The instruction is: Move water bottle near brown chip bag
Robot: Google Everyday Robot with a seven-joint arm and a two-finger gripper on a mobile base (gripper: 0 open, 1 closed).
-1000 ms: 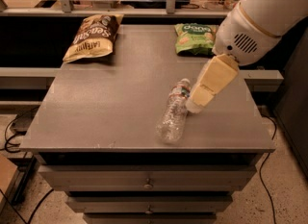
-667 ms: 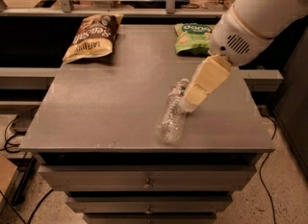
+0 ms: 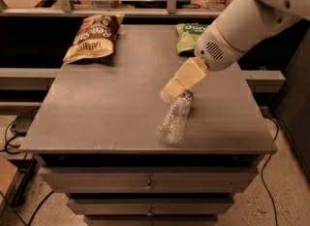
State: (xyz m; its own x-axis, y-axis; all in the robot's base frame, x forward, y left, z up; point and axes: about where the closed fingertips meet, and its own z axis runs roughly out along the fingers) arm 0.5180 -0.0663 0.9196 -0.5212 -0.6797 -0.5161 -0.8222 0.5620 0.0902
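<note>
- Pincer [image 3: 173,90]: tan, angled down and toward the left from the white arm [image 3: 242,26], low over the right-centre of the tabletop [image 3: 97,108].
- Pincer tip sits right at the neck end of the water bottle [image 3: 175,119] and overlaps it from this view. Can't tell whether it is spread, pressed together or pinching the bottle.
- Water bottle: lying on its side on the tabletop, right of centre and toward the front edge. Neck end points back toward the pincer, base points toward the front edge.
- Bottle is clear and crinkled; the grey surface shows through it.
- Brown chip bag [image 3: 94,38]: lying flat at the back-left corner of the tabletop, white lettering facing up, well apart from the bottle.
- Green snack bag [image 3: 188,37]: at the back-right of the tabletop, partly hidden behind the arm, apart from the bottle.
- Drawers [image 3: 147,186] run under the front of the tabletop.
- Cables [image 3: 12,133] on the floor to the left.
</note>
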